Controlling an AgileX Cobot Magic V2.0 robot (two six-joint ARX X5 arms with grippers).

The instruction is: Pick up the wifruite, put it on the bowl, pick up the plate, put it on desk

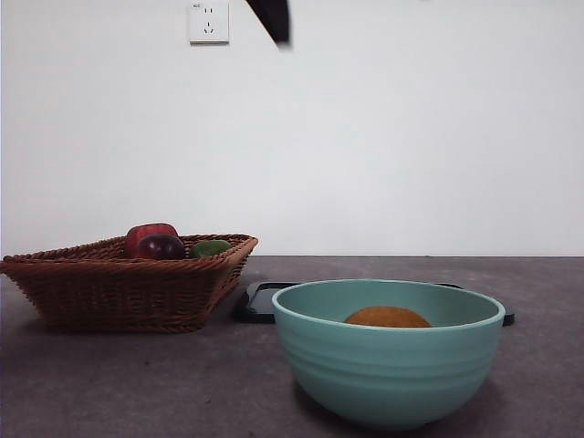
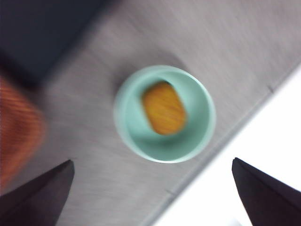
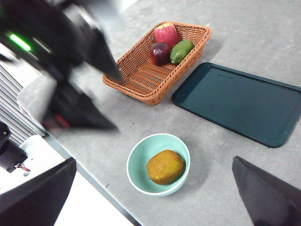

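Note:
The wifruite point(image 1: 387, 318), brownish-orange and oval, lies inside the mint-teal bowl point(image 1: 388, 365) near the desk's point(image 1: 137, 383) front edge. In the left wrist view, which is blurred, the wifruite point(image 2: 164, 108) sits in the bowl point(image 2: 207, 136) far below my open, empty left gripper point(image 2: 153, 161). High above the same bowl point(image 3: 136, 162) and wifruite point(image 3: 165, 166), my right gripper point(image 3: 154, 160) is also open and empty. The plate point(image 3: 240, 103), a flat dark teal rectangle, lies on the desk behind the bowl. The left arm point(image 3: 80, 70) shows blurred in the right wrist view.
A wicker basket point(image 3: 141, 80) stands beside the plate and holds a red apple point(image 3: 165, 34), a dark purple fruit point(image 3: 160, 52) and a green fruit point(image 3: 181, 51). The desk edge runs close to the bowl. A black arm tip point(image 1: 272, 18) shows at the top of the front view.

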